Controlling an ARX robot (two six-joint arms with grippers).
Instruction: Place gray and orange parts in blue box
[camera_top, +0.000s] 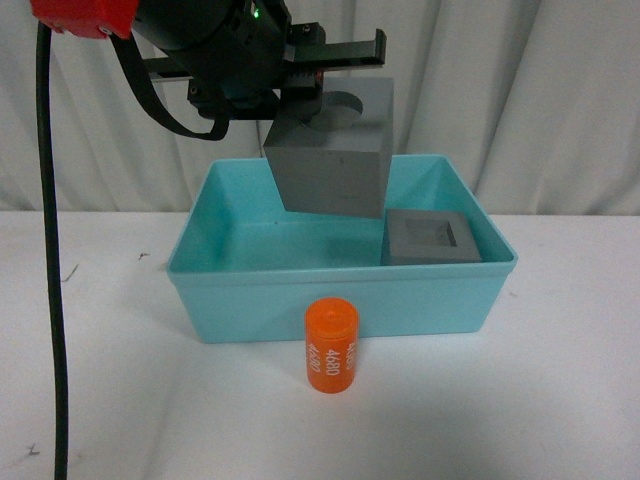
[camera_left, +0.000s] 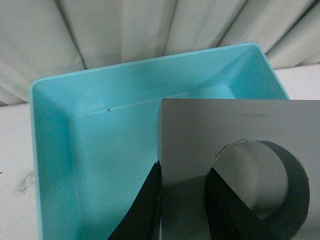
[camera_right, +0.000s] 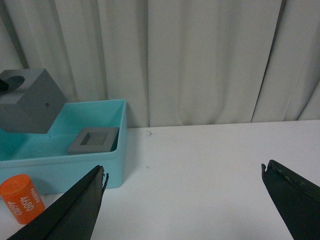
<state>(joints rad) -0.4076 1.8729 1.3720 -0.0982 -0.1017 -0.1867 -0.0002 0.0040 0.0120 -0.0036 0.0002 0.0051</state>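
So, the square-recess cube (camera_top: 432, 238) lies in the box (camera_top: 340, 300), right end. The left claw (camera_left: 184, 195) pinches the round-recess cube (camera_top: 330, 170) by its wall above the box; the cylinder (camera_top: 331, 347) stands on the desk (camera_top: 560, 400), nearer, untouched. The right claw (camera_right: 183, 170) gapes empty.

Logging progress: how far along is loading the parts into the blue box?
One done: the gray cube with the square recess lies in the blue box. In hand: the left pincer holds the gray cube with the round recess above the box, one finger inside the recess. Still to do: the orange 4680 cylinder stands on the table before the box; the right pincer is open and empty.
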